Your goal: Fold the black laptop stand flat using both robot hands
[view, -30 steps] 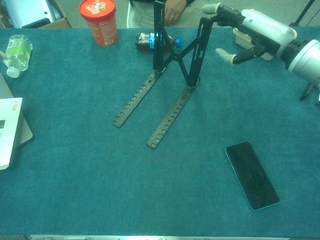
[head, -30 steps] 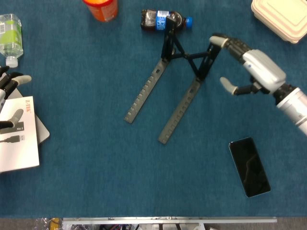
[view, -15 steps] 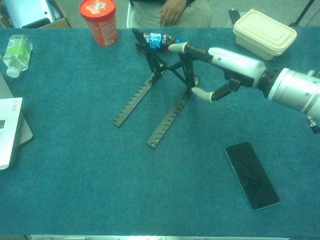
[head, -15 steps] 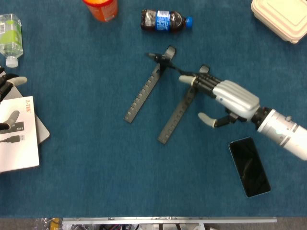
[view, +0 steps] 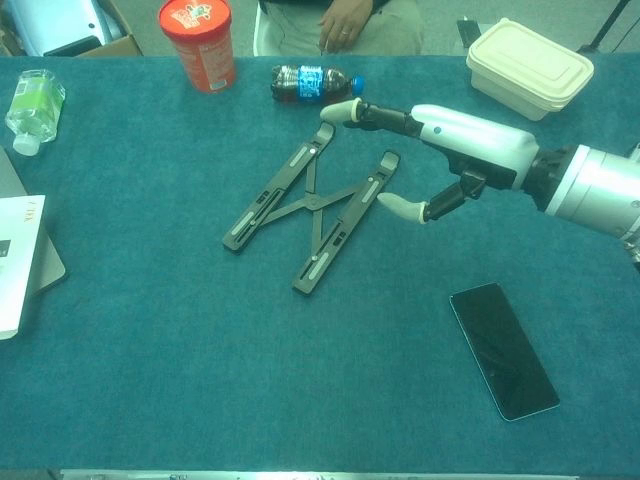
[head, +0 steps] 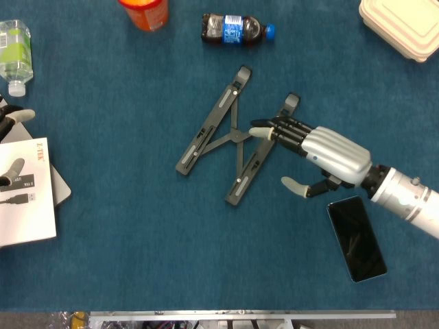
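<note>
The black laptop stand (head: 232, 137) lies flat on the blue cloth, its two bars joined by a crossed brace (view: 310, 205). My right hand (head: 329, 154) reaches in from the right with its fingers stretched out over the stand's right bar and its thumb spread below. In the chest view the right hand (view: 460, 145) hovers a little above the stand and holds nothing. Only the fingertips of my left hand (head: 12, 118) show at the far left edge, spread apart over a white box (head: 27, 199).
A cola bottle (head: 236, 29) lies just behind the stand, with an orange canister (head: 144, 12) to its left. A cream lunch box (head: 405, 24) sits at the back right. A black phone (head: 355, 238) lies at the front right. A green bottle (head: 14, 48) lies at the far left.
The stand's upright legs have gone down under my right hand, from standing tall to lying flat. The right hand came leftward with them. The left hand barely moved.
</note>
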Robot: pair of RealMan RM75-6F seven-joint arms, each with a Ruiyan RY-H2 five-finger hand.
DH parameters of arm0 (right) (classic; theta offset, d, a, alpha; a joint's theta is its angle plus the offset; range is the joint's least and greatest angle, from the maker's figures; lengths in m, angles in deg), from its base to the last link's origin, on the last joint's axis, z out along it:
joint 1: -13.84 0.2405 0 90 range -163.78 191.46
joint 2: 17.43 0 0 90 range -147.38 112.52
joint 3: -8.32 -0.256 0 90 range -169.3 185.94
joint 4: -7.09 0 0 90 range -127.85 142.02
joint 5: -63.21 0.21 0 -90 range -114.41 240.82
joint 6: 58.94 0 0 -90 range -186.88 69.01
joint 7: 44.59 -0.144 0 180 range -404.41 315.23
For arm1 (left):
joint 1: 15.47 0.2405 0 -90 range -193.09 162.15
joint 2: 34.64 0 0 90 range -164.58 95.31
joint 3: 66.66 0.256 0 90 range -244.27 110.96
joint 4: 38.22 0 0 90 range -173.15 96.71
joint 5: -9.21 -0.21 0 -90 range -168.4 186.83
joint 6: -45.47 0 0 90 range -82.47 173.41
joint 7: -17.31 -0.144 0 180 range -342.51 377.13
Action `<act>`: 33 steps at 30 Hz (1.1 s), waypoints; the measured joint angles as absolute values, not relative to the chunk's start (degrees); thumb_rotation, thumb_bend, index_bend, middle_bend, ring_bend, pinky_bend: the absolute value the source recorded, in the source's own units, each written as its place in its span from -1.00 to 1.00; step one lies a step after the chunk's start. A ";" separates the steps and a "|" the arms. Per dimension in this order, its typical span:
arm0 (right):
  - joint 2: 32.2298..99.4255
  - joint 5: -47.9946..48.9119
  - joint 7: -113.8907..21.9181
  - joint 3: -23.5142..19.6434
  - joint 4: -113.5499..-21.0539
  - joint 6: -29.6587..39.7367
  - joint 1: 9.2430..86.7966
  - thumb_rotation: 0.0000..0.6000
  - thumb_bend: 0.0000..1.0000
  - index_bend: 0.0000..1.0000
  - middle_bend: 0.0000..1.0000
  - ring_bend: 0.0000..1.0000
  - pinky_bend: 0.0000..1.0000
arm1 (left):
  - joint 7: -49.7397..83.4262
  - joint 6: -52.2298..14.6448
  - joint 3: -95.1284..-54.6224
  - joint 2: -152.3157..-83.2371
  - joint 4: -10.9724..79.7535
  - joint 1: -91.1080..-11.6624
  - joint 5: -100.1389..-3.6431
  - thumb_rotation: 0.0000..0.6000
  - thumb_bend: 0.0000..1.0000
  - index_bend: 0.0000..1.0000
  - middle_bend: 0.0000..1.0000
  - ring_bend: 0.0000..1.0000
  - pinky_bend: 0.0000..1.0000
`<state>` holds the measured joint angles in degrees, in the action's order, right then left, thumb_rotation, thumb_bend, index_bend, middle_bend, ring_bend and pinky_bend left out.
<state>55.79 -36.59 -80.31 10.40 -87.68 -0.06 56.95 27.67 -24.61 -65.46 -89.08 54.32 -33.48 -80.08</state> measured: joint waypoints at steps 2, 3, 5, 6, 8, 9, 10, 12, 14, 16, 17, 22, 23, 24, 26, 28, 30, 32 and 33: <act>55.68 -36.34 -79.57 10.44 -87.53 -0.05 56.84 1.00 -0.17 -1.00 -1.00 -1.00 -1.00 | 27.57 -24.36 -65.51 -89.00 54.42 -33.68 -80.15 1.00 -0.29 -0.63 -0.67 -0.88 -0.95; 55.64 -36.22 -78.85 10.43 -87.38 -0.01 56.76 1.00 -0.17 -1.00 -1.00 -1.00 -1.00 | 27.53 -24.22 -65.55 -88.93 54.49 -33.82 -80.19 1.00 -0.28 -0.63 -0.66 -0.88 -0.95; 55.56 -36.04 -76.92 10.36 -87.02 0.12 56.58 1.00 -0.17 -1.00 -1.00 -1.00 -1.00 | 27.58 -23.89 -65.66 -88.73 54.79 -34.24 -80.45 1.00 -0.28 -0.63 -0.66 -0.88 -0.95; 55.51 -35.93 -75.80 10.31 -86.85 0.17 56.48 1.00 -0.17 -1.00 -1.00 -1.00 -1.00 | 27.65 -23.83 -65.69 -88.68 54.88 -34.34 -80.56 1.00 -0.28 -0.63 -0.66 -0.88 -0.95; 55.43 -35.68 -73.68 10.20 -86.61 0.26 56.29 1.00 -0.19 -1.00 -1.00 -1.00 -1.00 | 28.14 -23.62 -65.75 -88.60 55.16 -34.72 -81.06 1.00 -0.28 -0.63 -0.65 -0.88 -0.95; 55.36 -35.43 -71.81 10.10 -86.44 0.32 56.11 1.00 -0.22 -1.00 -1.00 -1.00 -1.00 | 28.47 -23.48 -65.75 -88.60 55.27 -34.91 -81.30 1.00 -0.28 -0.63 -0.65 -0.88 -0.95; 55.31 -35.21 -70.32 10.02 -86.32 0.34 55.97 1.00 -0.24 -1.00 -1.00 -1.00 -1.00 | 29.13 -23.26 -65.73 -88.64 55.41 -35.18 -81.67 1.00 -0.28 -0.63 -0.65 -0.88 -0.95; 55.20 -34.57 -66.67 9.82 -86.10 0.36 55.60 1.00 -0.27 -1.00 -1.00 -1.00 -1.00 | 30.70 -22.79 -65.66 -88.76 55.56 -35.71 -82.36 1.00 -0.29 -0.63 -0.64 -0.88 -0.95; 55.14 -33.98 -63.59 9.66 -85.97 0.39 55.22 1.00 -0.31 -1.00 -1.00 -1.00 -1.00 | 33.30 -21.98 -65.55 -89.07 55.57 -36.62 -83.39 1.00 -0.29 -0.63 -0.62 -0.88 -0.95; 55.18 -33.33 -60.18 9.52 -85.77 0.49 54.72 1.00 -0.36 -1.00 -1.00 -1.00 -1.00 | 35.90 -20.62 -65.47 -89.74 55.29 -38.09 -84.56 1.00 -0.29 -0.63 -0.62 -0.87 -0.95; 55.26 -33.02 -58.20 9.47 -85.61 0.56 54.42 1.00 -0.39 -1.00 -1.00 -1.00 -1.00 | 36.64 -19.86 -65.47 -90.13 55.13 -38.79 -84.91 1.00 -0.29 -0.63 -0.61 -0.87 -0.95; 56.00 -31.83 -51.23 9.34 -84.97 1.22 52.92 1.00 -0.43 -1.00 -1.00 -1.00 -1.00 | 38.80 -15.30 -65.80 -93.30 54.29 -42.79 -85.64 1.00 -0.29 -0.63 -0.58 -0.84 -0.95; 56.22 -31.64 -50.04 9.31 -84.77 1.50 52.55 1.00 -0.44 -1.00 -1.00 -1.00 -1.00 | 38.99 -14.64 -65.90 -93.99 54.13 -43.41 -85.65 1.00 -0.29 -0.63 -0.56 -0.80 -0.95; 56.38 -31.56 -49.27 9.29 -84.61 1.73 52.30 1.00 -0.44 -1.00 -1.00 -1.00 -1.00 | 39.15 -13.98 -66.02 -94.67 53.96 -44.00 -85.64 1.00 -0.29 -0.63 -0.54 -0.77 -0.95; 56.70 -31.52 -47.64 9.27 -84.18 2.20 51.85 1.00 -0.48 -1.00 -1.00 -1.00 -1.00 | 39.50 -12.35 -66.29 -96.21 53.53 -45.36 -85.44 1.00 -0.29 -0.63 -0.53 -0.76 -0.95; 56.94 -31.59 -46.25 9.31 -83.77 2.45 51.57 1.00 -0.50 -1.00 -1.00 -1.00 -1.00 | 39.77 -10.65 -66.62 -97.79 52.88 -46.72 -84.97 1.00 -0.29 -0.63 -0.53 -0.76 -0.95; 57.21 -31.69 -44.62 9.41 -83.26 2.59 51.29 1.00 -0.50 -1.00 -1.00 -1.00 -1.00 | 39.80 -9.20 -66.95 -99.05 52.08 -47.82 -84.31 1.00 -0.29 -0.63 -0.52 -0.76 -0.95; 57.52 -31.65 -43.09 9.50 -82.73 2.52 51.07 1.00 -0.51 -1.00 -1.00 -1.00 -1.00 | 39.66 -7.53 -67.35 -100.41 51.03 -48.99 -83.23 1.00 -0.28 -0.62 -0.51 -0.76 -0.95; 57.69 -31.57 -42.49 9.52 -82.49 2.41 51.01 1.00 -0.51 -1.00 -1.00 -1.00 -1.00 | 39.57 -6.87 -67.53 -100.91 50.58 -49.45 -82.69 1.00 -0.28 -0.62 -0.50 -0.76 -0.95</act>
